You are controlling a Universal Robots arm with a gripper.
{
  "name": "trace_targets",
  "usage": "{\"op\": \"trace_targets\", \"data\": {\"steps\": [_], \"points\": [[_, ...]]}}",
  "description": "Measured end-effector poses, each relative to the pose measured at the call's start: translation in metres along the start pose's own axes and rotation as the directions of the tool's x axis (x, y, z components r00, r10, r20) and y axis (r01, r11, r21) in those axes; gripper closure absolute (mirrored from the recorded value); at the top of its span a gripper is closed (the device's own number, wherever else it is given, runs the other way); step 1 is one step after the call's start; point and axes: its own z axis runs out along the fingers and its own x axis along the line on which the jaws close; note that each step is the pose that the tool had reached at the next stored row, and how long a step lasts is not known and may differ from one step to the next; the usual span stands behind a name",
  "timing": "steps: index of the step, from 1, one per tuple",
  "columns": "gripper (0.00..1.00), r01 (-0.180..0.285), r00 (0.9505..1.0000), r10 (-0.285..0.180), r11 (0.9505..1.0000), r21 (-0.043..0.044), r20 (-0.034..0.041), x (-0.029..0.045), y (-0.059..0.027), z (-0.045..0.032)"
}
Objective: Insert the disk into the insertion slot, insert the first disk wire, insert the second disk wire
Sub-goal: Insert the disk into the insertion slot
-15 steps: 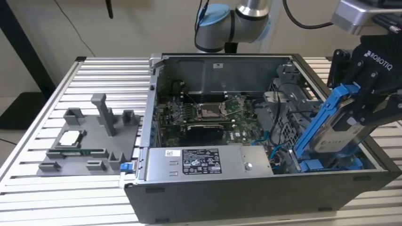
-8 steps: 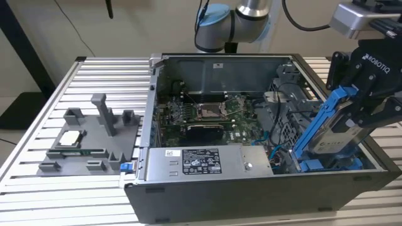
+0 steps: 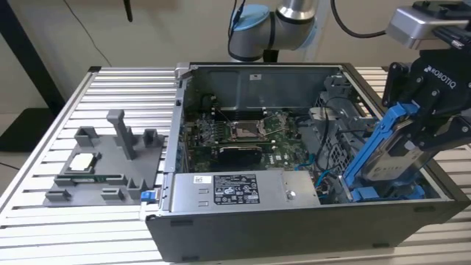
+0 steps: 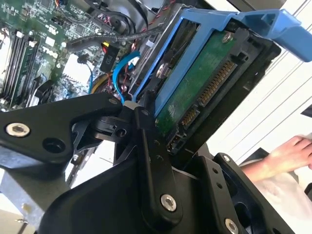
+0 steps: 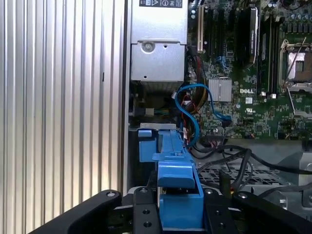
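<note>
A: Where is the disk [image 3: 389, 154] held?

B: It is between the partly open fingers of the gripper [image 3: 423, 138]. It is steeply tilted over the corner of the case [image 3: 294, 234] at the exterior view's right. Its lower end is brought down at the slot [image 3: 379, 194] and its upper end is raised well above the case. It is not yet laid flat in the slot.

A: What could be spoiled from here?

B: A jam is judged the main risk. If the disk is pushed down at this tilt, its blue carrier can be wedged against the slot's rails. The disk can then be twisted in the grip or levered out of it.

A: And around the slot?

B: In the first wrist view a blue cable [image 5: 187, 105] is looped just beside the slot, and black cables [image 5: 234, 158] are draped near it. Either could be pinched under the carrier or dragged along. The disk would then be kept from seating and the wires strained.

A: Anything farther out?

B: In the second wrist view a hand [image 4: 292, 153] is seen beyond the disk. It could be struck if the arm is swung outward.
</note>
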Motion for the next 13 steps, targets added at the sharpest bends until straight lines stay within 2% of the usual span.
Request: {"op": "trace_targets", "data": {"steps": [13], "points": [[0.67,0.0,1.0,0.0,1.0,0.0,-0.0002,0.0,-0.0012,0.0185]]}}
